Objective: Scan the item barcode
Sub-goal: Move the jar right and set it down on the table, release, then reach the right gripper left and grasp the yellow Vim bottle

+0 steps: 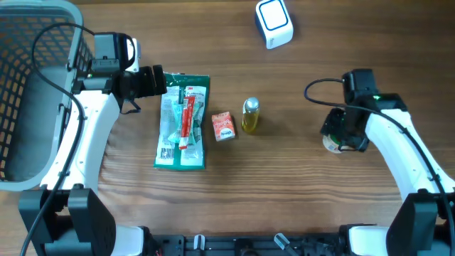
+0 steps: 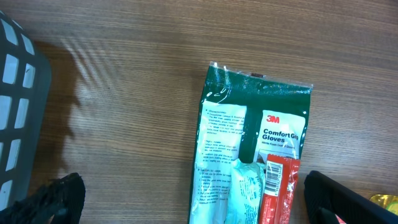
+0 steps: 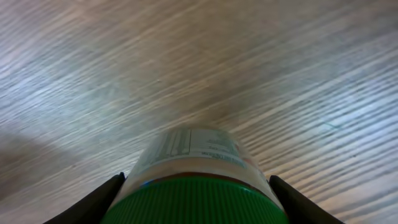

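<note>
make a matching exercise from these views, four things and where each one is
Things:
1 gloves pack
2 white scanner
3 basket
4 green-lidded jar

Places:
a between the fingers of the right end effector
b far edge of the table
c left side of the table
d flat beside the left end effector

Pairs: 1-d, 2-b, 3-c, 4-a

"3M" and "Comfort … Gloves" on the green glove packet [image 2: 255,149]
</note>
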